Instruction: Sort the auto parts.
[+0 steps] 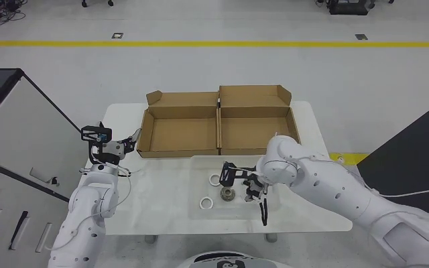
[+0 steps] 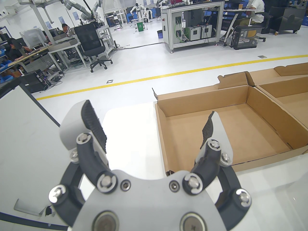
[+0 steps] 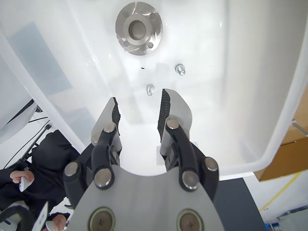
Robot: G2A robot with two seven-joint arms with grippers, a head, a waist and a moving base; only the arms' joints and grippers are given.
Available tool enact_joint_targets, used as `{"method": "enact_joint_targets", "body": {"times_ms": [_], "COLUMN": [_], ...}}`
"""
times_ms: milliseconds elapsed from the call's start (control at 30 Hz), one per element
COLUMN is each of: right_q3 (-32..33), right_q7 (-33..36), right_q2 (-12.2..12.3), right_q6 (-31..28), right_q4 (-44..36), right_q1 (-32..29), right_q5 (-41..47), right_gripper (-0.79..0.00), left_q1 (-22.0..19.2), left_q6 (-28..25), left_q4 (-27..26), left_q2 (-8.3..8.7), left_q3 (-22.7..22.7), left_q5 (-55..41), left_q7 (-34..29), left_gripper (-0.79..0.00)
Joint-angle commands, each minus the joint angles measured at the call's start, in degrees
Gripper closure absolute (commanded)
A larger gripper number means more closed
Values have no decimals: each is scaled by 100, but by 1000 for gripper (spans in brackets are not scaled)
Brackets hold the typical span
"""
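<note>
A white tray (image 1: pixel 242 204) sits on the table in front of two open cardboard boxes. In it lie a steel flange (image 3: pixel 139 28) (image 1: pixel 228 194), two rings (image 1: pixel 214 179) (image 1: pixel 207 202) and two small bolts (image 3: pixel 149 89) (image 3: pixel 180 69). My right gripper (image 3: pixel 139 96) (image 1: pixel 226 175) hangs open over the tray, its fingertips just short of the nearer bolt and holding nothing. My left gripper (image 2: pixel 149 114) (image 1: pixel 127 142) is open and empty above the table, beside the left box (image 2: pixel 228 131).
The left box (image 1: pixel 181 134) and the right box (image 1: pixel 258 127) stand side by side at the back of the table (image 1: pixel 308 114), the left one empty, a metal part in the right one, flaps raised at the rear. A grey panel (image 1: pixel 27 127) leans at the table's left.
</note>
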Motion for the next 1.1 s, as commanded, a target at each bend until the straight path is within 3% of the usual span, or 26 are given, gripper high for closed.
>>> {"method": "enact_joint_targets", "body": {"times_ms": [0, 1067], "right_q3": [-43, -675], "right_q7": [46, 76], "right_q2": [-22, -385], "right_q6": [35, 185], "right_q4": [65, 827], "right_q1": [20, 398], "right_q5": [13, 47], "right_gripper": [-382, -296], "left_q1": [0, 0], "left_q6": [0, 0], "left_q4": [0, 0], "left_q2": [0, 0], "left_q3": [0, 0], "left_q5": [0, 0], "left_q7": [0, 0], "left_gripper": [-785, -785]}}
